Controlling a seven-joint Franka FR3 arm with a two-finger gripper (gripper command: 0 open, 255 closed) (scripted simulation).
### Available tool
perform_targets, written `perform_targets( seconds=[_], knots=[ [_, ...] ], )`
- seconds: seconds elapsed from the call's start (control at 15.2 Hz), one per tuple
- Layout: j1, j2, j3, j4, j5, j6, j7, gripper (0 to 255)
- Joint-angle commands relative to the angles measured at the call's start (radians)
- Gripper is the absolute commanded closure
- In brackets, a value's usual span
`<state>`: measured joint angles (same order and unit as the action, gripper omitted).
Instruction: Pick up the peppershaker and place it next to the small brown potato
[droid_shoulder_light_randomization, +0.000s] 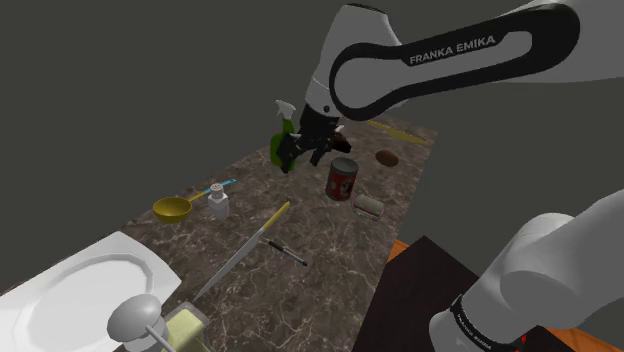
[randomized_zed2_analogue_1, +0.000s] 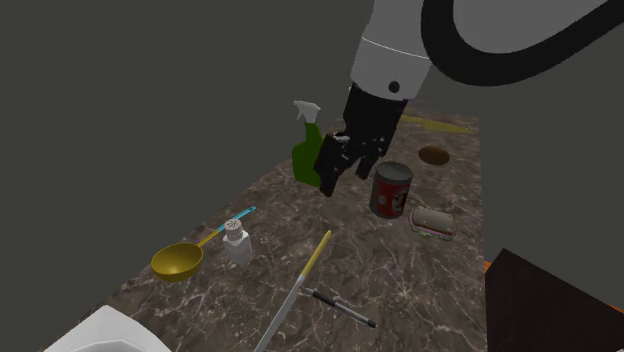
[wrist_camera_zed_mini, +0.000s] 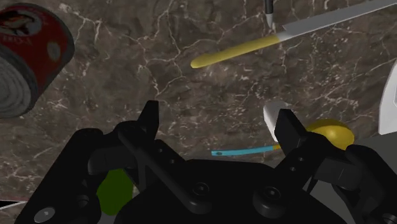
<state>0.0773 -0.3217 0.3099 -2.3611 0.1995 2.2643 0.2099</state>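
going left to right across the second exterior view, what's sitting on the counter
yellow spoon → white pepper shaker → green spray bottle → red can → brown potato

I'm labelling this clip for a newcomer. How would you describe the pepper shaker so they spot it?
On the dark marbled counter, find the yellow ladle, left of the red can in the shoulder view. The pepper shaker stands upright beside the ladle's handle. It is a small whitish bottle with a grey cap, the only pale upright thing.
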Motion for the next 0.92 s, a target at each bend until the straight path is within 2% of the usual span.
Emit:
perform_targets(
  seconds=[0.0, 0.4, 0.66, 0.86],
  knots=[
    [0.002, 0.071, 0.027, 0.025, -0.011, 0.061, 0.03, 0],
    [0.01, 0.288, 0.094, 0.125, -0.101, 0.209, 0.145, 0],
    [0.036, 0.441, 0.111, 0.22, -0.203, 0.281, 0.244, 0],
    [0.075, 0.556, 0.101, 0.306, -0.285, 0.318, 0.317, 0]
  ],
)
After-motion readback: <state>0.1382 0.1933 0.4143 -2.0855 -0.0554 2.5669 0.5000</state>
